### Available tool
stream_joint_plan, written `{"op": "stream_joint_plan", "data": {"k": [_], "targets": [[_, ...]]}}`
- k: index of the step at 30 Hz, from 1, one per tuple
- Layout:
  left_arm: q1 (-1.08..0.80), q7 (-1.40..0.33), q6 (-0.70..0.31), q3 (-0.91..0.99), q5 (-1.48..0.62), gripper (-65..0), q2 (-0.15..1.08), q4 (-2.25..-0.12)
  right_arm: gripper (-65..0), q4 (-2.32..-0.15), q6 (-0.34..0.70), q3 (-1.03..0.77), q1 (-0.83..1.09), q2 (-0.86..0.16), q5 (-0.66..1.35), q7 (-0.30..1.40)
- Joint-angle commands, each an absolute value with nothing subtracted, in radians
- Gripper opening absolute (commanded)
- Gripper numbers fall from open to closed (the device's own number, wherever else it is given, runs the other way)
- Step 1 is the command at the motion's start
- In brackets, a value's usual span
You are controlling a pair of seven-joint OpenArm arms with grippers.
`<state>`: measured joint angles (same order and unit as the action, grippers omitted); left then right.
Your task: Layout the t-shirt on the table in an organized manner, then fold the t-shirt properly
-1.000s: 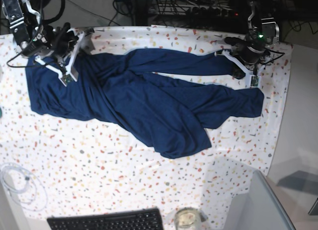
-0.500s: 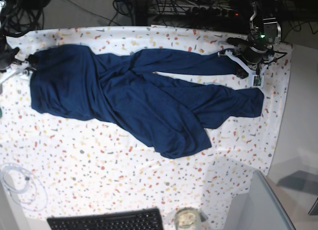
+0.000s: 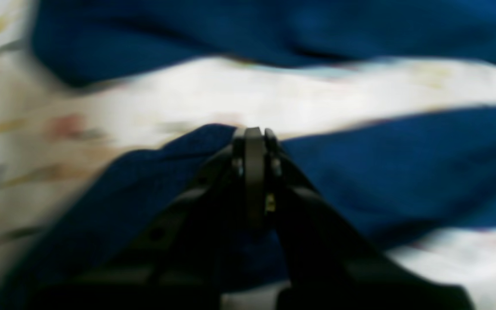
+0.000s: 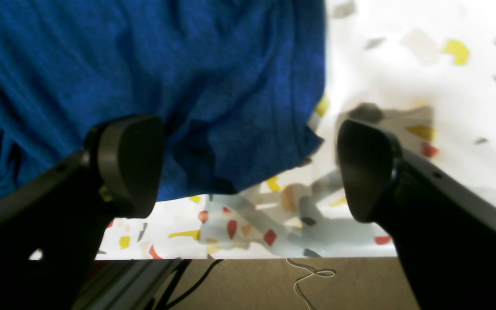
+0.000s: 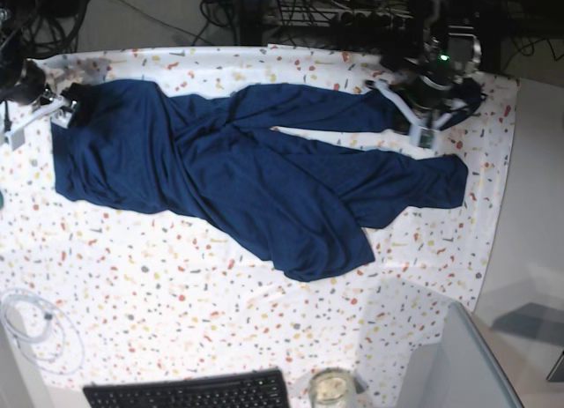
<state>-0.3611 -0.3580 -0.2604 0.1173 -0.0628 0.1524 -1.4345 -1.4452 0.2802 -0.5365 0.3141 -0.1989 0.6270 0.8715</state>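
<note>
The right claw [image 4: 248, 168] had let go of the t-shirt [image 5: 238, 179] and stood open at its corner, while the left claw [image 3: 254, 133] stayed clamped on the far end, so spreading remained unfinished.

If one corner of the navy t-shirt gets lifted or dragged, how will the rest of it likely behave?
The t-shirt will probably drape limply: it already lies twisted in soft folds on the table. Pulling one end likely drags and stretches the bunched middle rather than sliding it whole. It looks thin and light, since the shut left gripper seems to pinch just an edge.
</note>
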Motion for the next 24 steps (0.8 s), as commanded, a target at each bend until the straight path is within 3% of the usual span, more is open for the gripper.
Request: {"op": "stream_joint_plan", "data": {"k": [1, 8, 15, 21, 24], "targets": [[-0.366, -0.381, -0.272, 0.094, -0.061, -65.0, 0.150, -1.449, -5.3, -1.461, 0.289, -0.536, 0.309, -0.216, 0.638, 0.860], [-0.367, -0.384, -0.272, 0.101, -0.058, -65.0, 0.151, -1.465, -5.3, -1.501, 0.289, -0.542, 0.274, -0.228, 0.639, 0.863], [-0.389, -0.383, -0.272, 0.208, -0.064, -65.0, 0.151, -1.469, -5.4, -1.931, 0.289, -0.407, 0.481, -0.236, 0.633, 0.972], [-0.387, -0.384, -0.272, 0.208, -0.064, -65.0, 0.148, -1.477, -5.3, -1.790, 0.298, -0.360, 0.357, -0.401, 0.634, 1.003], [-0.387, -0.384, -0.272, 0.208, -0.064, -65.0, 0.151, -1.472, -5.3, -1.685, 0.407, -0.357, 0.302, -0.463, 0.633, 1.003]]}}
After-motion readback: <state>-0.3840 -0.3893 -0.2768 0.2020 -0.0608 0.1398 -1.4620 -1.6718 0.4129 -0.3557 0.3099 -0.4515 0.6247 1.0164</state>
